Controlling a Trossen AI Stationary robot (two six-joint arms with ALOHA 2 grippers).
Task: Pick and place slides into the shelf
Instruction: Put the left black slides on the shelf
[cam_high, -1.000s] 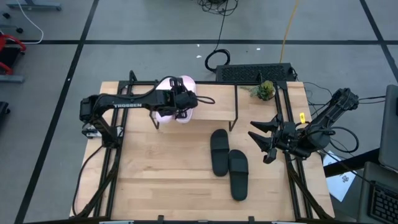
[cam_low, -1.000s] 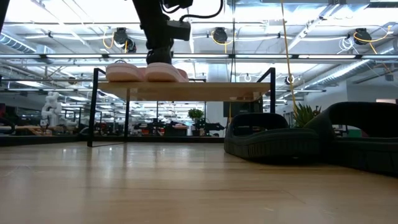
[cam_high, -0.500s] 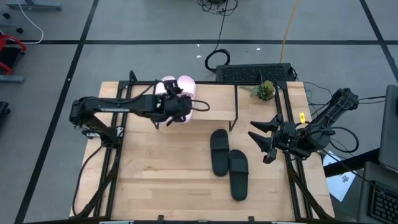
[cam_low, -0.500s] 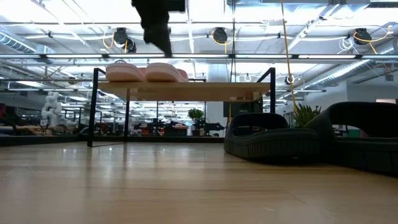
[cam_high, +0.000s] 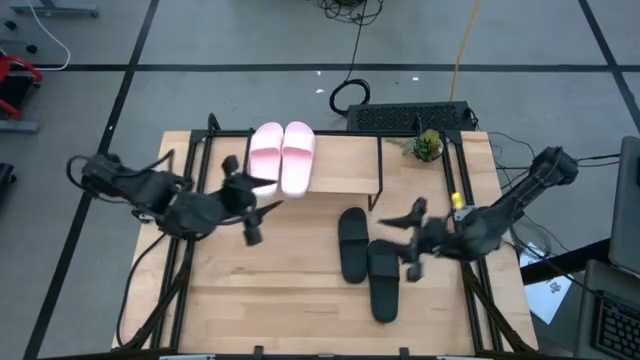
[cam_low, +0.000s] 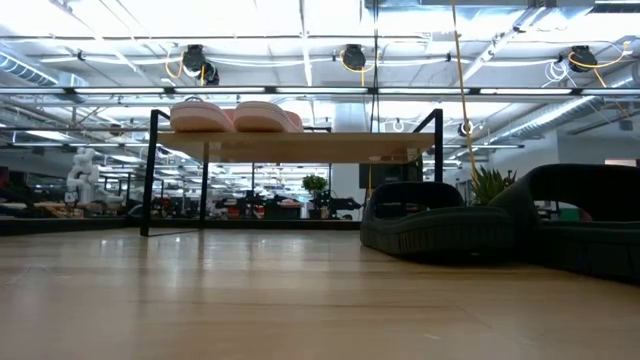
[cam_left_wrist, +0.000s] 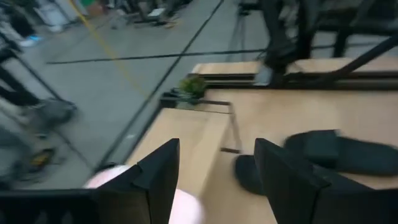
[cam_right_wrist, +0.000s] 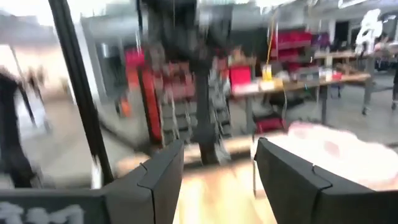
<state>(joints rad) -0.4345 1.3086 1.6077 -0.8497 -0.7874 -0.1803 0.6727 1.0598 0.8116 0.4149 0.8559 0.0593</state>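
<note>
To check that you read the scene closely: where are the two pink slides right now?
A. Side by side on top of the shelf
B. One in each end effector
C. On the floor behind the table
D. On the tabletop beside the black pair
A: the pink slides lie side by side on the shelf board, while the black slides lie on the tabletop.
</note>
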